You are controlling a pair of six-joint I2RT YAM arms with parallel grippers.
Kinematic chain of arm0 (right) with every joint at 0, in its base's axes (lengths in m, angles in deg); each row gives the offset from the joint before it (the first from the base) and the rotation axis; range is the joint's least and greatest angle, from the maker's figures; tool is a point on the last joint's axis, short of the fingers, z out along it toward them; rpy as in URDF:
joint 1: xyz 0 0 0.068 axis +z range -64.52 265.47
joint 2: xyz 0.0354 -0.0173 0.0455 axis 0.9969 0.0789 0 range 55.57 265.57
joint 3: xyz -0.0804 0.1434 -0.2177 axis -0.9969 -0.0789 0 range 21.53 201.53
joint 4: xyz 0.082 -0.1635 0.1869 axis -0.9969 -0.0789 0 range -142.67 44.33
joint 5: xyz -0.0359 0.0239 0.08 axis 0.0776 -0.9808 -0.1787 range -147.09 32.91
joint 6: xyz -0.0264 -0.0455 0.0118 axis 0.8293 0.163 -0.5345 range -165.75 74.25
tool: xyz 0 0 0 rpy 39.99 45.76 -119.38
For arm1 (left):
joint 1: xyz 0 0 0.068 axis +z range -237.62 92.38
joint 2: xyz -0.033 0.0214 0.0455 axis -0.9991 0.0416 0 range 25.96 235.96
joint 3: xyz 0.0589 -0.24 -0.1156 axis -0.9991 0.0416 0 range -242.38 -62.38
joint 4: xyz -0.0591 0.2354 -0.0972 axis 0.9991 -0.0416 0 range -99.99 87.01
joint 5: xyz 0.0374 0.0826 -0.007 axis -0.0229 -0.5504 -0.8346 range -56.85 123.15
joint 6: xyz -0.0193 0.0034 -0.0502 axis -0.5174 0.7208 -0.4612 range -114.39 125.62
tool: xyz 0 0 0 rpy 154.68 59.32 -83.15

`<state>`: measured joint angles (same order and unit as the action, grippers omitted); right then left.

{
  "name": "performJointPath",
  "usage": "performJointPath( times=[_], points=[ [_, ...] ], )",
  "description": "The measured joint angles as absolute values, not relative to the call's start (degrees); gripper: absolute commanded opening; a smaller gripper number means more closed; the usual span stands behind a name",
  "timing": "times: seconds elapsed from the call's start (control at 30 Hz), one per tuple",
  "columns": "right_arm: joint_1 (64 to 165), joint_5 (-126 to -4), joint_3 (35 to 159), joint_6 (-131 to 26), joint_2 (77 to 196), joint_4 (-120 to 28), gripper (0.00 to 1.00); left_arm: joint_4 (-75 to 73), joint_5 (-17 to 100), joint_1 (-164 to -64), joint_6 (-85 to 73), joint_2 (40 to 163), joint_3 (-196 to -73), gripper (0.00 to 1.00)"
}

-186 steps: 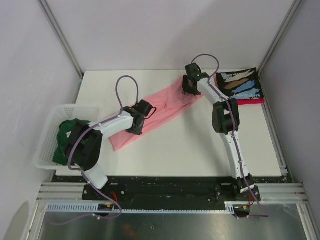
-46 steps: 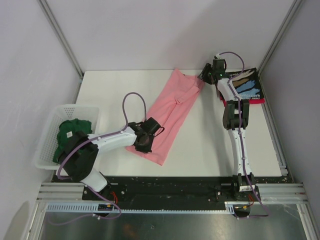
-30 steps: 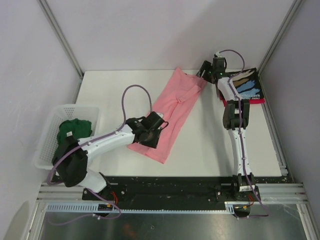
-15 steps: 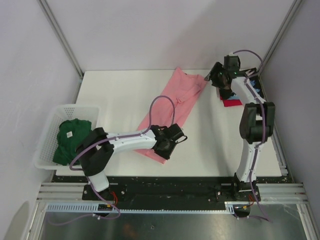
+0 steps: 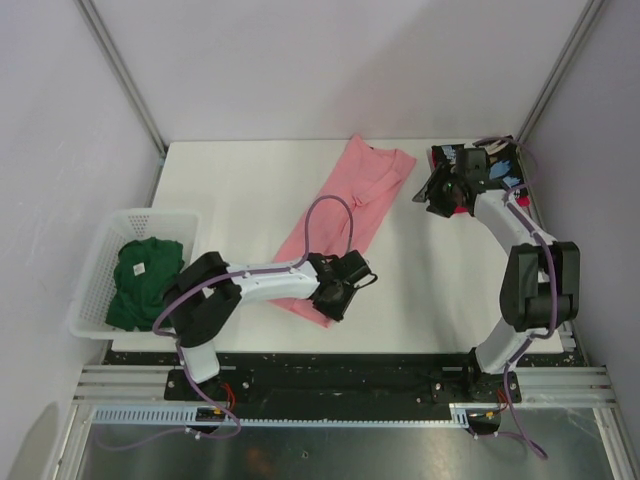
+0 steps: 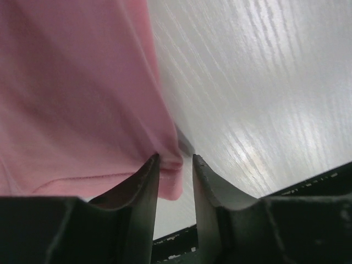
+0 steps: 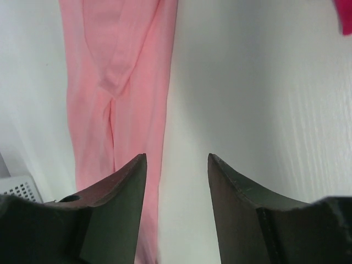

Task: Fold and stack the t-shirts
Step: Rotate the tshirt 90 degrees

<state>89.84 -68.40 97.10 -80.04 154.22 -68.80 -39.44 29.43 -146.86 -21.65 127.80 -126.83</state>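
The light pink t-shirt [image 5: 355, 205] lies in a long folded strip slanting across the bench [image 5: 240, 190]. Its near corner sits between the fingers of the left pincer [image 6: 175, 160], which stand narrow on either side of the hem; whether they actually bite the cloth I cannot tell. The right pincer [image 7: 176, 157] hangs with its jaws well apart and nothing between them. It is off the shirt's far end, just beside the black printed t-shirt [image 5: 447, 157] and the red t-shirt [image 5: 461, 208]. The dark green t-shirt [image 5: 140, 280] is bundled in the white basket [image 5: 150, 213] at the left edge.
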Motion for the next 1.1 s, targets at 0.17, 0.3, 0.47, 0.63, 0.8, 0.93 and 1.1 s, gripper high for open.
performJointPath(
  times=[0.17, 0.3, 0.47, 0.63, 0.8, 0.93, 1.1],
  points=[
    [91.1, -68.6, 92.0, -79.7, 148.1, -69.0, 0.49, -39.4, 27.7, -146.8, -22.1, 128.6, -126.7, 0.06],
    [91.6, -69.0, 86.9, -79.5, 143.0, -69.4, 0.47, -39.8, 27.3, -147.0, -22.4, 128.9, -127.2, 0.00],
    [90.6, -69.7, 78.5, -79.1, 134.8, -71.3, 0.47, -40.7, 28.7, -149.2, -22.6, 133.6, -133.4, 0.00],
    [87.5, -71.1, 69.8, -78.1, 124.6, -75.1, 0.48, -39.7, 33.3, -152.5, -23.7, 141.9, -144.9, 0.03],
    [84.7, -72.4, 63.1, -77.1, 114.6, -80.3, 0.50, -38.0, 37.4, -154.3, -25.0, 147.0, -152.1, 0.34],
    [84.9, -74.2, 59.7, -77.1, 109.0, -83.6, 0.50, -37.6, 38.3, -154.7, -26.0, 146.3, -151.5, 0.46],
    [92.7, -73.7, 58.0, -79.7, 106.2, -86.2, 0.50, -36.9, 37.8, -153.1, -27.0, 135.3, -141.0, 0.47]
  ],
)
